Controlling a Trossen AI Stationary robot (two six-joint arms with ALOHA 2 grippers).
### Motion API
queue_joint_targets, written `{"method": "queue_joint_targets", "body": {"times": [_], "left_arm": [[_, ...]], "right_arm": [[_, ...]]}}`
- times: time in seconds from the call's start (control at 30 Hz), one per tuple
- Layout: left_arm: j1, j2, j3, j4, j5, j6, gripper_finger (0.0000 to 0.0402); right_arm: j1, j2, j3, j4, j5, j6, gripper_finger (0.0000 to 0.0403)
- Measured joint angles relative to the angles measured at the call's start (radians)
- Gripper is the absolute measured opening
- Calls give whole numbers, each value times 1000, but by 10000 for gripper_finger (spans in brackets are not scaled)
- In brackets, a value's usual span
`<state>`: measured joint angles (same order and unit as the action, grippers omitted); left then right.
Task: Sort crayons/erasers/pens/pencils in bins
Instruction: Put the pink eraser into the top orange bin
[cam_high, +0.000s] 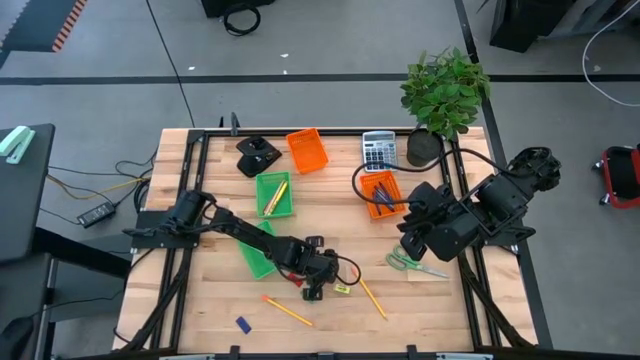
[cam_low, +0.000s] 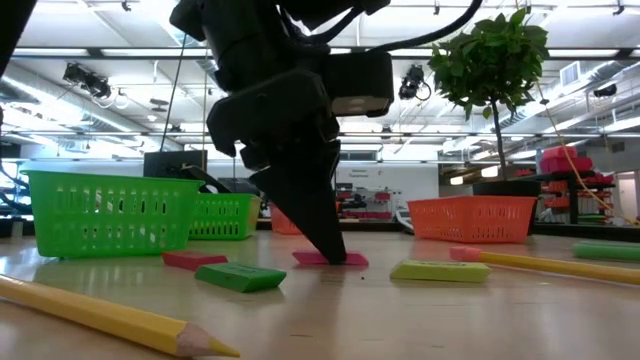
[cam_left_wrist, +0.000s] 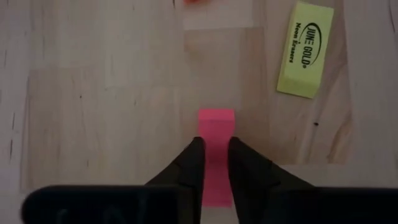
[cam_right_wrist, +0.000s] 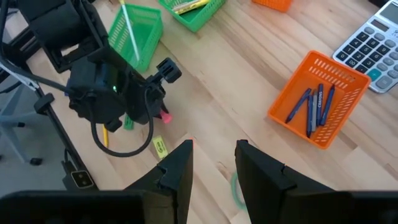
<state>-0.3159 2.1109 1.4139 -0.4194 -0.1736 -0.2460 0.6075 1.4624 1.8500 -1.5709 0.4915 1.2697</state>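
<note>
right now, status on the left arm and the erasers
Left tool down on the table, fingers either side of the flat pink eraser block. Yellow eraser block lies apart. Right tool open, waiting above table.

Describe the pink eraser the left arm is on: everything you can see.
The pink eraser is a small flat rectangular block, plain matte pink with no print showing. It lies flat on the wooden table, between the left gripper jaws, which press on its long sides. A yellow eraser lies apart from it.

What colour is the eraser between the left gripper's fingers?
Pink: small flat block eraser at the left gripper, clearest in left wrist view.
</note>
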Motion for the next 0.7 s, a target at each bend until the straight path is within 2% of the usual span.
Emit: {"method": "queue_joint_targets", "body": {"times": [0.13,0.33,0.57,0.7], "left_arm": [[8,-1,0,-4,4,-26,56],[26,-23,-1,-18,27,-54,68],[68,-88,13,-63,40,-82,57],[123,-138,57,-115,24,-28,62]], "right_arm": [[0,0,0,0,-21,-24,127],[0,-16,0,0,-29,-48,127],[0,-101,0,0,-28,-78,127],[0,-164,1,0,-3,-97,127]]}}
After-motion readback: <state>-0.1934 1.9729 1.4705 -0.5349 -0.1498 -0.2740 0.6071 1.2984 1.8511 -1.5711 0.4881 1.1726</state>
